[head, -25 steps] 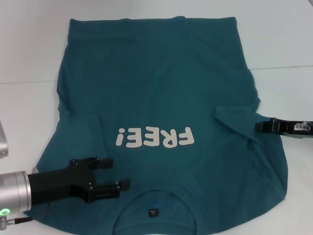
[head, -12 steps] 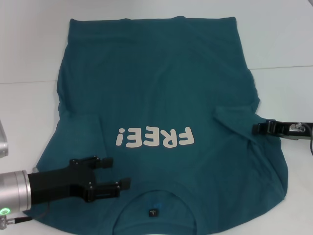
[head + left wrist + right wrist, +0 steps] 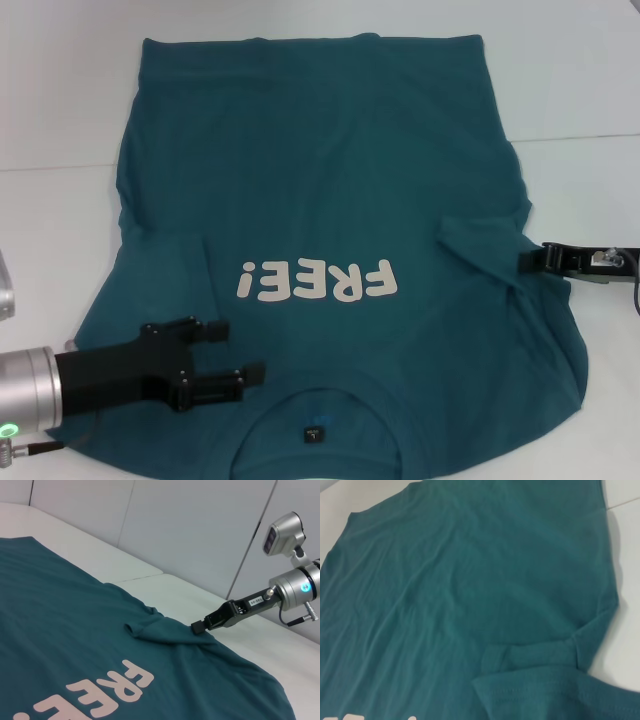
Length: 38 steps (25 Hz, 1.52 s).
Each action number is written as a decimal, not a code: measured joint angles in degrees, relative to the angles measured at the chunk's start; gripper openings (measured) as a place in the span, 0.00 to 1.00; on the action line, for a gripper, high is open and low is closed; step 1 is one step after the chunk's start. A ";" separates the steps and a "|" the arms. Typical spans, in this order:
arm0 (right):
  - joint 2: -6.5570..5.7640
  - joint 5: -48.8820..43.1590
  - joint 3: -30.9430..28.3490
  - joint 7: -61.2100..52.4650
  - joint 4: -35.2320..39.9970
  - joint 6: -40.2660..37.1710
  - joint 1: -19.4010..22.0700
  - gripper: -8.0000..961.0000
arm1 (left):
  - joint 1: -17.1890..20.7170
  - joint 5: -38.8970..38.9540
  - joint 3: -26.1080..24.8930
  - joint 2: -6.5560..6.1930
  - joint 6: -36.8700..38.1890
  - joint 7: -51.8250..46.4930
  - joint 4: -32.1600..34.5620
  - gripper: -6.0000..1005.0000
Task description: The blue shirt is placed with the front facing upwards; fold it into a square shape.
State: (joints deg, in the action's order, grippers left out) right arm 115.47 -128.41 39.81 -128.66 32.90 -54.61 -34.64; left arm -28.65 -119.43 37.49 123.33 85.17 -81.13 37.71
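Observation:
The blue shirt [image 3: 320, 180] lies flat and front up, with its "FREE!" lettering [image 3: 317, 281] and its collar at the near edge. Both sleeves are folded inward onto the body. My left gripper [image 3: 243, 350] hovers open over the near left shoulder area, beside the collar, with nothing between its fingers. At the shirt's right edge my right gripper [image 3: 527, 262] points at the folded right sleeve [image 3: 480, 240]. In the left wrist view the right gripper [image 3: 199, 627] looks shut, its tip touching the cloth's edge. The right wrist view shows the folded sleeve [image 3: 535, 656] close up.
The shirt lies on a white table [image 3: 580, 90] that shows bare around it on both sides and at the far edge. A seam line [image 3: 590, 137] crosses the table's surface. The right arm's silver wrist [image 3: 295, 587] stands beyond the shirt's right edge.
The right gripper nudged left toward the folded sleeve, then drew back slightly to the right. The left gripper has barely shifted. The shirt looks the same.

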 joint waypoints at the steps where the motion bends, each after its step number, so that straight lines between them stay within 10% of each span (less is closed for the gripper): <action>1: -0.03 0.02 -0.03 -0.03 0.33 -0.31 0.15 0.04 | 0.00 0.00 -0.02 -0.01 0.00 -0.01 0.00 0.87; 14: 1.25 0.22 -0.22 -0.37 9.97 -11.47 3.72 0.04 | 0.08 0.38 0.12 0.16 0.00 -0.08 -0.09 0.87; 38: 1.46 0.22 -0.35 -0.54 9.63 -7.90 5.35 0.06 | 0.18 0.44 0.12 0.42 0.40 -0.08 -0.09 0.87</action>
State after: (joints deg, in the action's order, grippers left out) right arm 116.93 -128.19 39.46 -129.19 42.53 -62.52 -29.29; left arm -28.47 -118.99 37.61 123.75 85.57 -81.20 37.62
